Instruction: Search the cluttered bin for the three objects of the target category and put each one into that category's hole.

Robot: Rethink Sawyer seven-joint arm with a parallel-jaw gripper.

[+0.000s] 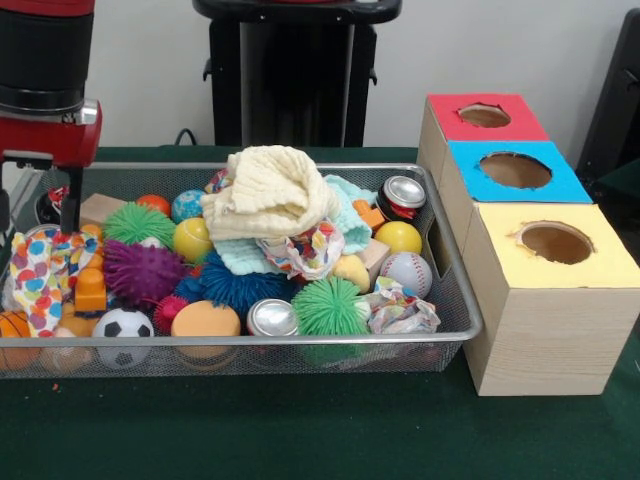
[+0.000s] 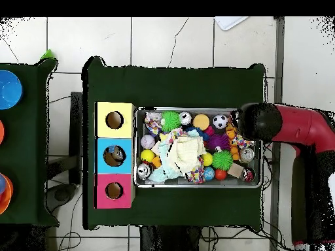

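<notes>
While the arm hangs over the left end of the wire mesh bin (image 1: 240,340) in the front view, its pincer (image 1: 42,225) hovers above the toys there. It is open, and nothing clearly sits in it.

The bin fills the middle of the green surface (image 1: 300,430), and the three boxes line up against its right end. The blue-topped box's hole (image 1: 515,170) is the middle one.

Here's the trouble: I can't make out one clear crinkly plastic container for certain. A cream cloth (image 1: 265,190) is heaped over the centre and could well be burying them.

Right under the arm lies a dotted paper wad (image 1: 40,270), so a blind grab could lift that instead. A silver can (image 1: 272,318) glints at the near rim, an easy false target.

Digging could also snag the cloth and spill balls over the low rim. Thin plastic like that would likely buckle under a hard squeeze.

At the drop, the red-topped box (image 1: 484,116) and yellow-topped box (image 1: 555,243) flank the blue one closely, so a small drift means the wrong hole.
</notes>
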